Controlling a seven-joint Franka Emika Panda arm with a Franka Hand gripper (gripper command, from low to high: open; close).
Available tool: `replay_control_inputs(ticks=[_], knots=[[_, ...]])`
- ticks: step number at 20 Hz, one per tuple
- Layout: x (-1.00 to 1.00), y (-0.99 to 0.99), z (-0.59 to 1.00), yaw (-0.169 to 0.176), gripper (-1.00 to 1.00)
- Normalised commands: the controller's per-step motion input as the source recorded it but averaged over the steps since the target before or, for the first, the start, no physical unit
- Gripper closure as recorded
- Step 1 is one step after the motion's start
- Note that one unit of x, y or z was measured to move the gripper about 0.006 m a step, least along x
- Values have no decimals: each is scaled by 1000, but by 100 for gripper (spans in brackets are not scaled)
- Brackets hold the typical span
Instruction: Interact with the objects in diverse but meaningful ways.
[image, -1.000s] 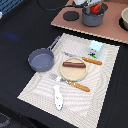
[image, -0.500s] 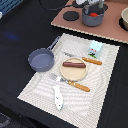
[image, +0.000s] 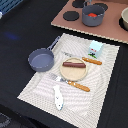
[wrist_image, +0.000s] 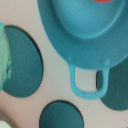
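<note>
Although no arm shows in the exterior view, a pale striped placemat carries the grey saucepan at its edge toward the exterior view's left, the brown sausage on a round wooden plate at its middle, the white-and-blue fish near its front edge and a light blue milk carton toward its far corner. A red tomato sits in a dark pot on the toy stove board. Seen from the wrist, a teal pot with a loop handle fills the frame above dark burner discs; the jaws are only partly in frame, and part open.

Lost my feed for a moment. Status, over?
Gripper partly in view. Wrist camera over grey pot on toy stove. Saucepan, sausage, fish untouched on mat. Nothing seen obstructing.
</note>
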Motion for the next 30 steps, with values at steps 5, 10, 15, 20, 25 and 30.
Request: replay_control_inputs(ticks=[5, 10, 15, 20, 25, 30], knots=[[265, -763, 805, 0, -100], [230, -854, 707, -1, -100], [170, -922, 328, 0, -100], [125, -971, 96, 0, -100], [47, -1000, 0, 0, -100], [3, -991, -9, 0, -100]])
